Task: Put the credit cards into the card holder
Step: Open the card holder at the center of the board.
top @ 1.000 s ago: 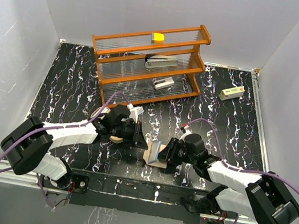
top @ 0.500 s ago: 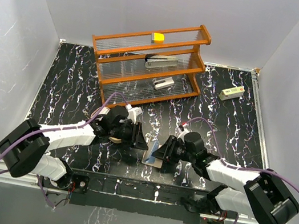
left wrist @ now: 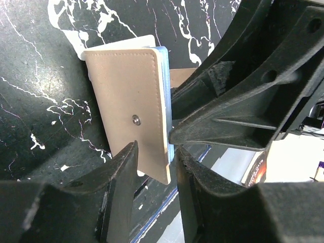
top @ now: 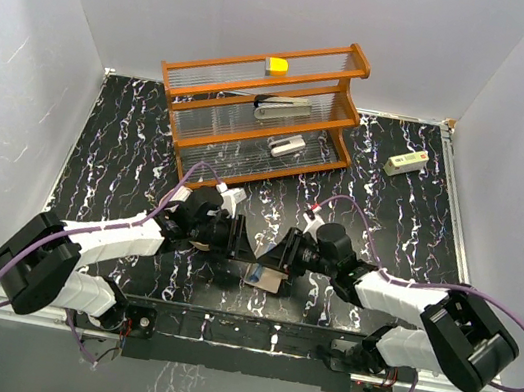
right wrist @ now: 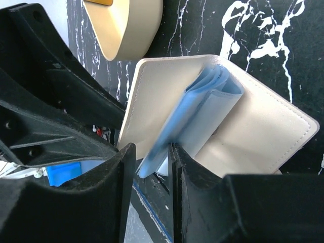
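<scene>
**Tan wallet (left wrist: pixel 126 101) pinched from both sides**

From above it is mostly hidden. The left end effector (left wrist: pixel 154 152), nearly closed, clamps its lower corner. The right end effector (right wrist: pixel 152 152) nips the blue sleeves (right wrist: pixel 197 111) inside. Whether these carry cards cannot be told. The oval holder (right wrist: pixel 129 25), cut off at the frame's top, shows just beyond the wallet.

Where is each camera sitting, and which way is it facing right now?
Top external: above and behind the robot, looking down on the table; it shows both arms, with the left gripper and right gripper at the tan wallet.
Left wrist: looks along its own fingers at the wallet's stitched outside; the right gripper's black body fills the right.
Right wrist: looks along its own fingers into the wallet's blue-lined inside.
Shared: all three show the wallet.
</scene>
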`<state>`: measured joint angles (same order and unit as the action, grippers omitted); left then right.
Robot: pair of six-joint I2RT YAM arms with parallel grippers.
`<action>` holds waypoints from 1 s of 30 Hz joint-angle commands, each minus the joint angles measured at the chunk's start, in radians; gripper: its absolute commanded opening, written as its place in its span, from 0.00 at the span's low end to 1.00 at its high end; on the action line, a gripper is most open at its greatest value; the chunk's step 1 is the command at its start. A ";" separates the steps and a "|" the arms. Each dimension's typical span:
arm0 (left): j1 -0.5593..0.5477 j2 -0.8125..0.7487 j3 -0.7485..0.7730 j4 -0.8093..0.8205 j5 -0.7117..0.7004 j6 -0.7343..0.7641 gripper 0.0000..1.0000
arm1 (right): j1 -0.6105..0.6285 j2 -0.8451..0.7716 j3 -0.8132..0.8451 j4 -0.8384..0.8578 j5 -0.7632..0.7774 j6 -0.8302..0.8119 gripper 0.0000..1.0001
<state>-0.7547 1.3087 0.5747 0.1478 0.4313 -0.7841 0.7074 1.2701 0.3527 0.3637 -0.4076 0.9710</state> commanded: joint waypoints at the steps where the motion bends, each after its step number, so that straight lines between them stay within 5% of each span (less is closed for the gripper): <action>1: -0.002 -0.036 -0.006 -0.008 -0.001 0.016 0.35 | 0.016 0.042 0.035 0.065 0.029 0.007 0.29; 11: -0.001 -0.023 -0.004 -0.016 -0.010 0.023 0.34 | 0.032 0.083 0.035 0.144 0.030 0.033 0.22; 17: -0.002 -0.012 0.001 -0.008 -0.008 0.014 0.10 | 0.033 0.045 0.033 0.103 0.063 0.018 0.03; 21: -0.002 -0.008 -0.031 0.104 0.035 -0.065 0.00 | 0.032 -0.070 0.052 -0.099 0.150 -0.048 0.00; 30: -0.005 0.094 -0.075 0.345 0.106 -0.228 0.00 | 0.033 -0.277 0.111 -0.494 0.261 -0.113 0.00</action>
<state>-0.7551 1.3590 0.5056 0.3843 0.4919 -0.9470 0.7380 1.0561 0.4007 0.0113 -0.2096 0.8906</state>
